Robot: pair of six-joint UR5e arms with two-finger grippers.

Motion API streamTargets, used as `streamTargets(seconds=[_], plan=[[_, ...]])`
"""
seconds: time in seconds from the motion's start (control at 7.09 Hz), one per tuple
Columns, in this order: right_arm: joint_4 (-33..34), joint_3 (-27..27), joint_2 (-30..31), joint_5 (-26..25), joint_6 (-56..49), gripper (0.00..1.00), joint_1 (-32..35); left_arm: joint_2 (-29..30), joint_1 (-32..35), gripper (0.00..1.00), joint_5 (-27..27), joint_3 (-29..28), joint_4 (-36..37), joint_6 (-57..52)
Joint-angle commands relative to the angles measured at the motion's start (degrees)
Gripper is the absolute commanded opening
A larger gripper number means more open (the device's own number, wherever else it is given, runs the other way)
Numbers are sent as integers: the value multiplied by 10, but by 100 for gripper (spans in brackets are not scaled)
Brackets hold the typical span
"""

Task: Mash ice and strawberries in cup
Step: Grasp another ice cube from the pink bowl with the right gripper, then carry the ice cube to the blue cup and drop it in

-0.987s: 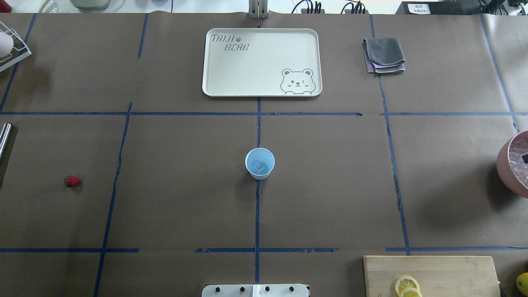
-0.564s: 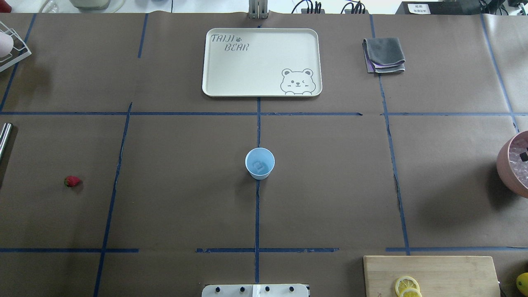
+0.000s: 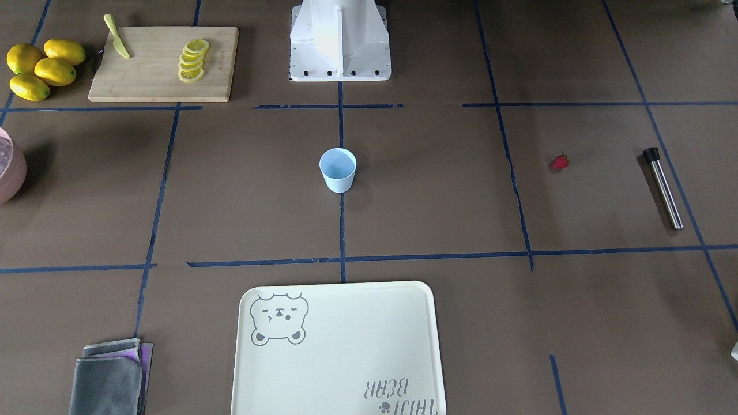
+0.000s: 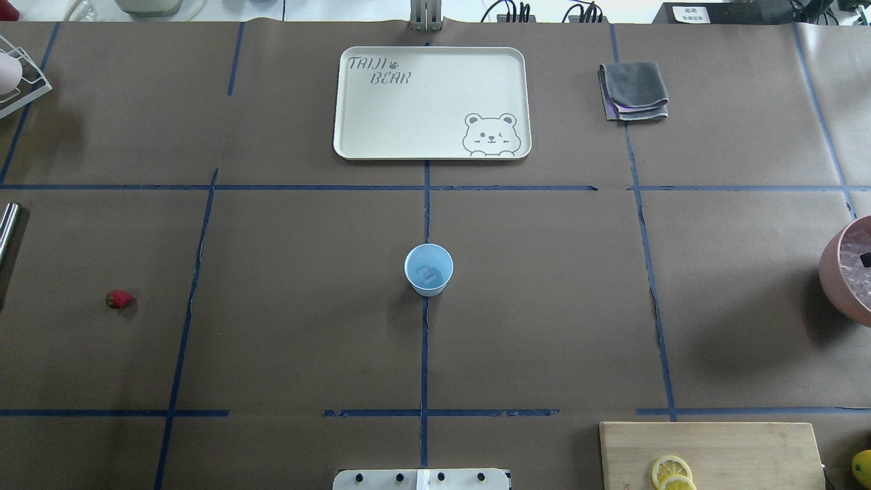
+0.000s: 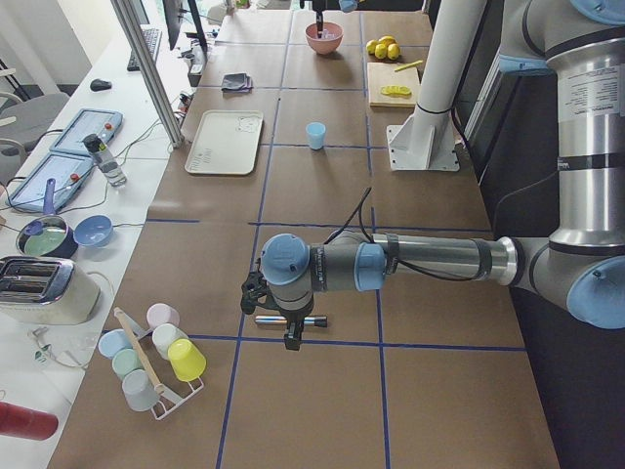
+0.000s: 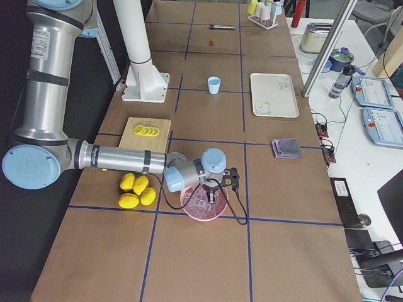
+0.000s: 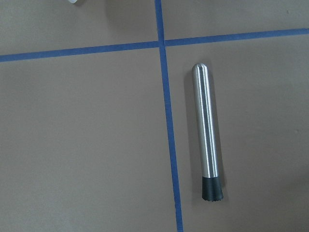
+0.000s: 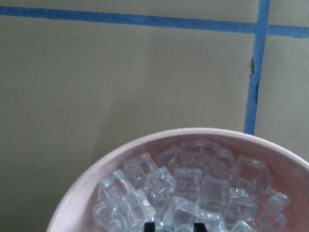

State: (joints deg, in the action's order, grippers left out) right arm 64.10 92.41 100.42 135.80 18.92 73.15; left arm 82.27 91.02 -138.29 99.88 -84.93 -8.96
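The cup [image 4: 429,270] is standing upright at the table's centre with one ice cube [image 4: 426,274] lying inside. The strawberry [image 4: 119,299] is lying well apart at its nine o'clock (overhead view). At three o'clock the right gripper [image 8: 176,226] is sitting in the pink bowl [image 8: 87,193] of ice [image 8: 188,186], tips apart around a cube; I cannot tell whether they are clamping. The left gripper [image 5: 289,334] is hovering over the metal muddler [image 7: 206,137], and its jaws cannot be judged.

Overhead and front views face oppositely, sharing cup [image 4: 429,269], wrist cameras close down
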Motion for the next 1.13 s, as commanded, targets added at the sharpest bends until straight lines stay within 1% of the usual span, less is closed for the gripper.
streamTargets(seconds=[0.0, 0.14, 0.28, 0.42, 0.56, 0.7, 0.85, 0.99], plan=[[0, 27, 6, 2, 0, 0, 1, -1, 0, 100, -9, 0, -1, 0], [4, 67, 13, 2, 0, 0, 10, -1, 0, 100, -9, 0, 0, 0], [5, 119, 14, -1, 65, 0, 10, 0, 0, 100, -11, 0, -1, 0], [1, 169, 9, 0, 193, 0, -15, -1, 0, 100, -18, 1, 0, 0], [2, 221, -6, -4, 303, 0, -67, -1, 0, 100, -18, 0, -1, 1], [2, 230, -85, -11, 460, 0, -119, -1, 0, 100, -18, 0, 0, 0], [6, 230, -162, -52, 586, 0, -190, -1, 0, 100, -18, 0, 0, 1], [9, 227, -225, -127, 687, 0, -275, -1, 0, 100, -18, -1, 0, 0]])
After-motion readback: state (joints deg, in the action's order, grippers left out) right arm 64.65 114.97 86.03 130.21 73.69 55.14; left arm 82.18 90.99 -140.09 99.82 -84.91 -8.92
